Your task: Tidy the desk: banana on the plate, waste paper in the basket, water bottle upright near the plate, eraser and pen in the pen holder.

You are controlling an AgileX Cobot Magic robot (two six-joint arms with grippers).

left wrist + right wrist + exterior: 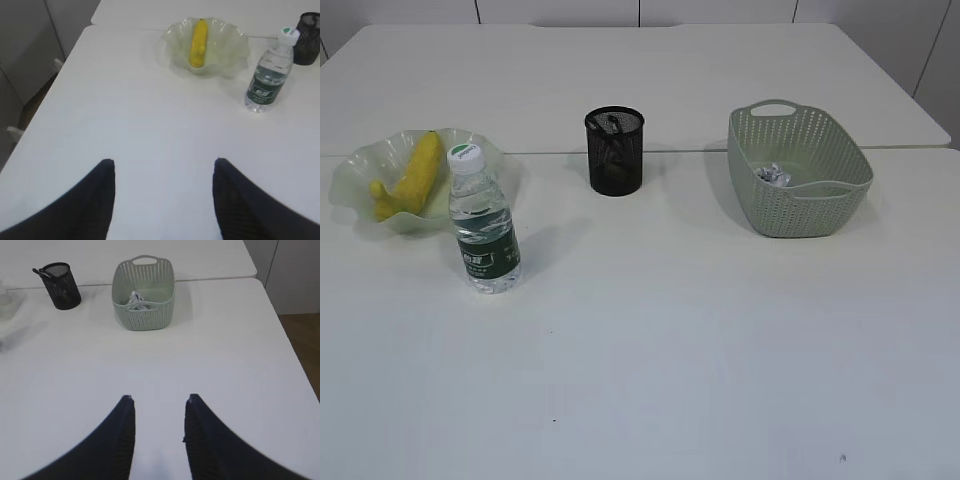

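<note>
Well apart from both released grippers [162, 200] [159, 435], the water bottle [483, 220] stands upright.

White bench [700, 340] carrying: ruffled green plate [360, 165] at left, water bottle [484, 225] standing upright just beside plate, black mesh pen holder [615, 152] sitting mid-bench, green woven basket [798, 172] resting at right, well apart.
</note>
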